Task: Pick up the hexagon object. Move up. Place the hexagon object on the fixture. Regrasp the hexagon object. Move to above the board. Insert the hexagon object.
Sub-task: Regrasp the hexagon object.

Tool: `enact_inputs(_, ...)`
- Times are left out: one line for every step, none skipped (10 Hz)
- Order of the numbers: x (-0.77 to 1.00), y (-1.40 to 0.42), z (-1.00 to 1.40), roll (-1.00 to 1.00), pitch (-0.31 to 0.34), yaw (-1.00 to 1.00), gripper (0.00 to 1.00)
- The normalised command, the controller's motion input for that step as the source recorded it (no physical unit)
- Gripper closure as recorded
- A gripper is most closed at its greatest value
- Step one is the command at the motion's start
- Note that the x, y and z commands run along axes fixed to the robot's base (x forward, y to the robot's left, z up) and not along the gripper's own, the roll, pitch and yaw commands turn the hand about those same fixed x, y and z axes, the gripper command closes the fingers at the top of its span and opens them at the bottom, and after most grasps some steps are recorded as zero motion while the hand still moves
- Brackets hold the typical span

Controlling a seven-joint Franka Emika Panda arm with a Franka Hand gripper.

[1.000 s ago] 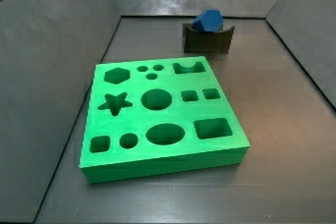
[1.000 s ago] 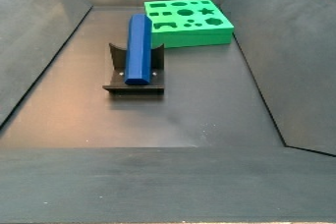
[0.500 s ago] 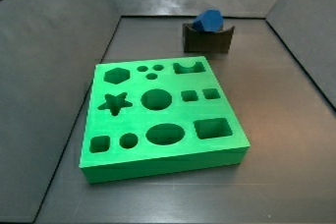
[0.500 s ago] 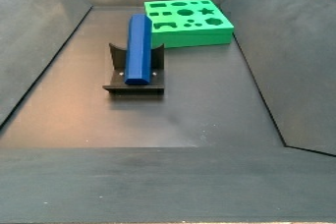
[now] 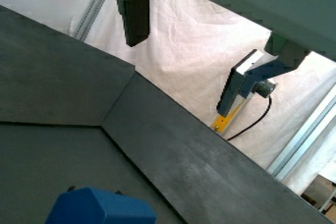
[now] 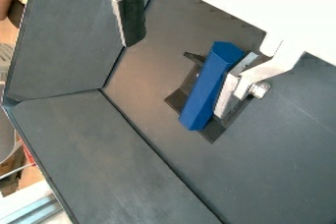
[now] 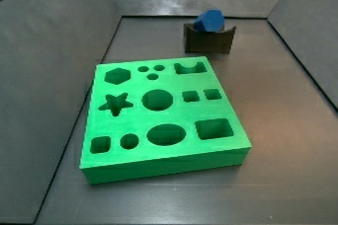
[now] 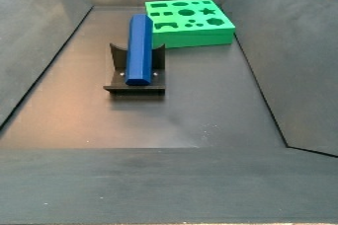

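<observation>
Though wrist-seen, gripper [image 6: 197, 41] above hexagon object [image 6: 210, 85]

The two-finger gripper [image 6: 183, 79], seen only in both wrist views, has flat silver plate fingers [image 6: 126, 2] with dark pads, one bearing a round screw [image 6: 258, 90].

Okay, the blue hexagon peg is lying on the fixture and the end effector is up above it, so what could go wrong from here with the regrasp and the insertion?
1. The hexagon object lies tilted on the fixture, overhanging it; an off-centre regrasp might tip it off.
2. The end effector is open and high above; one finger could bump the peg while descending.
3. The board has a single hexagon hole among others; a rotated grasp would likely jam.
</observation>
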Motion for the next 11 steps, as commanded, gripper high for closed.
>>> enact_inputs(0.40,-0.05,-0.03,0.14,0.064,0.10,0.00)
enact_inputs(0.40,-0.05,-0.03,0.14,0.065,0.10,0.00)
enact_inputs(0.40,-0.05,-0.03,0.14,0.066,0.10,0.00)
enact_inputs(0.40,-0.05,-0.03,0.14,0.066,0.10,0.00)
enact_inputs(0.40,-0.05,-0.03,0.14,0.067,0.10,0.00)
enact_inputs(0.40,-0.05,-0.03,0.14,0.067,0.10,0.00)
enact_inputs(0.40,-0.05,-0.03,0.14,0.067,0.10,0.00)
enact_inputs(0.40,-0.05,-0.03,0.14,0.067,0.10,0.00)
enact_inputs(0.39,-0.05,-0.03,0.14,0.067,0.10,0.00)
enact_inputs(0.39,-0.05,-0.03,0.14,0.067,0.10,0.00)
enact_inputs(0.39,-0.05,-0.03,0.14,0.068,0.10,0.00)
